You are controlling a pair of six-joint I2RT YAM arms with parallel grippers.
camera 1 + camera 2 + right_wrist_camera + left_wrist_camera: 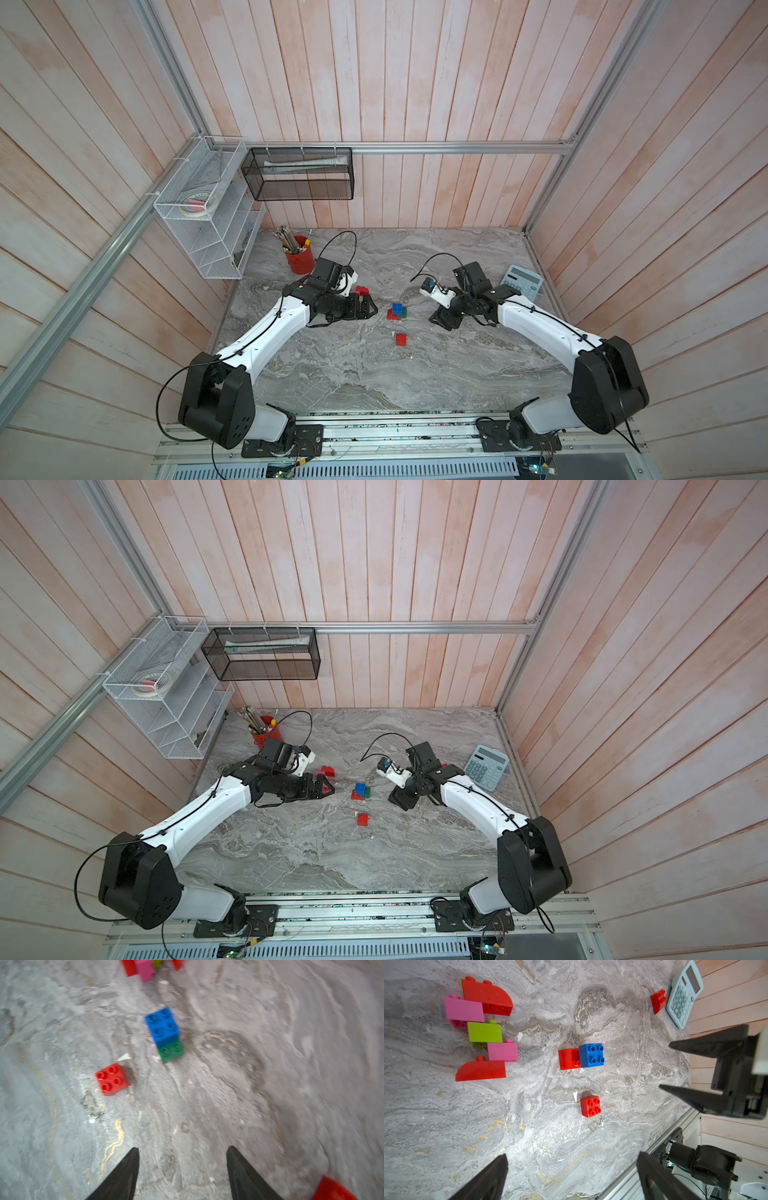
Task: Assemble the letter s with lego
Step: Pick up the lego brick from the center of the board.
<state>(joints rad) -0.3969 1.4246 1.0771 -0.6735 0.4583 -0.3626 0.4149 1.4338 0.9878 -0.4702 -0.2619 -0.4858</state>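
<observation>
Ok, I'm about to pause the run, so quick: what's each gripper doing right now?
Left gripper: open, holding nothing.
Right gripper: open, holding nothing.

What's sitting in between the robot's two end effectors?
The blue brick, top of a small stack, sits between the left end effector and the right end effector, seen in both top views. The lone red brick lies off that line.

Soft, even light is filling the scene, casting faint shadows. The right wrist view is blurring with motion; wall planks (pixel 83 124) (pixel 665 604) are bowing in both top views.
</observation>
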